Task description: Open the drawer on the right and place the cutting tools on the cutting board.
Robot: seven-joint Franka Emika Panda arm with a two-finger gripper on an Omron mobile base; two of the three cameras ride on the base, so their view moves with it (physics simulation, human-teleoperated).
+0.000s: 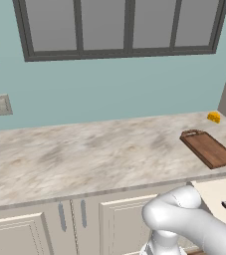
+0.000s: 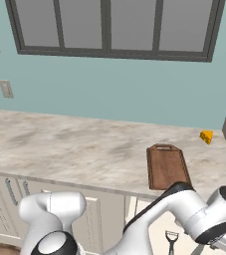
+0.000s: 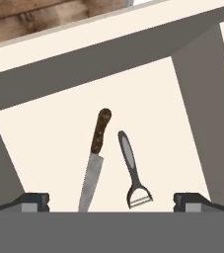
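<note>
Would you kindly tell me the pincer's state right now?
Pincer: open, holding nothing, above the knife in the drawer.

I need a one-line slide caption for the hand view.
Open claw above the open drawer, holding a knife and a peeler.

I am in a home kitchen. A marbled surface [image 1: 84, 154] runs along a teal wall under a wide window [image 1: 119, 27], with cream cabinet doors [image 1: 15, 234] below its front edge. A cutting board [image 1: 209, 148] lies near its right end, and an open drawer [image 3: 148, 113] holds a knife [image 3: 94, 160] and a peeler [image 3: 132, 170].
</note>
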